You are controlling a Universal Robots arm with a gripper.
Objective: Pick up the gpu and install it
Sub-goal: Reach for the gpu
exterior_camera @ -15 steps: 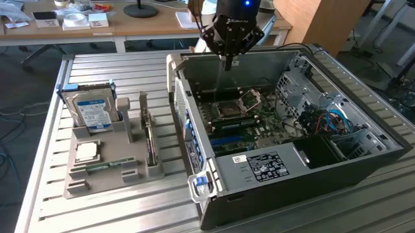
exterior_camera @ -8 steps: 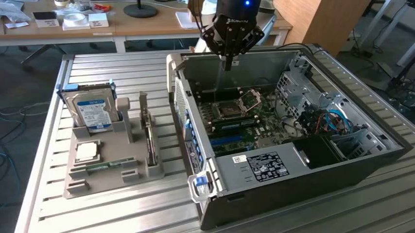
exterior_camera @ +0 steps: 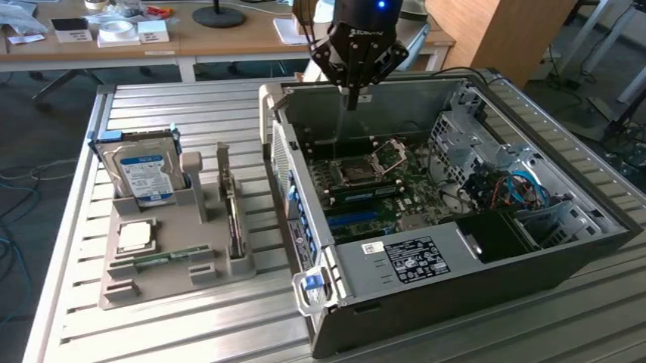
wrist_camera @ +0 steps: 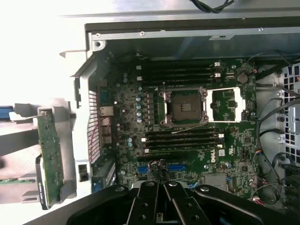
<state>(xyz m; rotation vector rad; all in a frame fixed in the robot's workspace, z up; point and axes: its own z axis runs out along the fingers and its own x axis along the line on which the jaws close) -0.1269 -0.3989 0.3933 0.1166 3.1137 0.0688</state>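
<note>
Over the far end of the open computer case [exterior_camera: 454, 295], that's where my claw [exterior_camera: 352, 97] hangs, fingers pinched right together and nothing between them. Empty-handed, folks. No card in the grip.

The gpu [exterior_camera: 234, 219] is out on the grey tray [exterior_camera: 151, 283], outside the case, standing on its thin edge in a slotted holder. From my claw it lies off toward the exterior view's left and nearer the camera, on the other side of the case's side wall and well apart from my fingertips. Its long axis runs from the far side of the table [exterior_camera: 202, 325] toward the near side, roughly alongside that case wall, with the metal bracket upright at the far end. So, as I judge it, the thing that counts is this: card beyond the wall, edge up, and me over the motherboard [exterior_camera: 404, 197], not over the tray.

The exterior view lays out the tray's other tenants: the blue-labelled hard drive [exterior_camera: 144, 172] standing at the far end, a square processor chip [exterior_camera: 136, 236] lying flat, and the narrow RAM stick [exterior_camera: 162, 257] just nearer.

The wrist view gives me the board itself: my closed claw [wrist_camera: 158, 180] over the blue slots [wrist_camera: 177, 167], the open processor socket [wrist_camera: 184, 107] beyond, and at the picture's edge the gpu [wrist_camera: 49, 150] seen from above, a green strip past the case wall.
</note>
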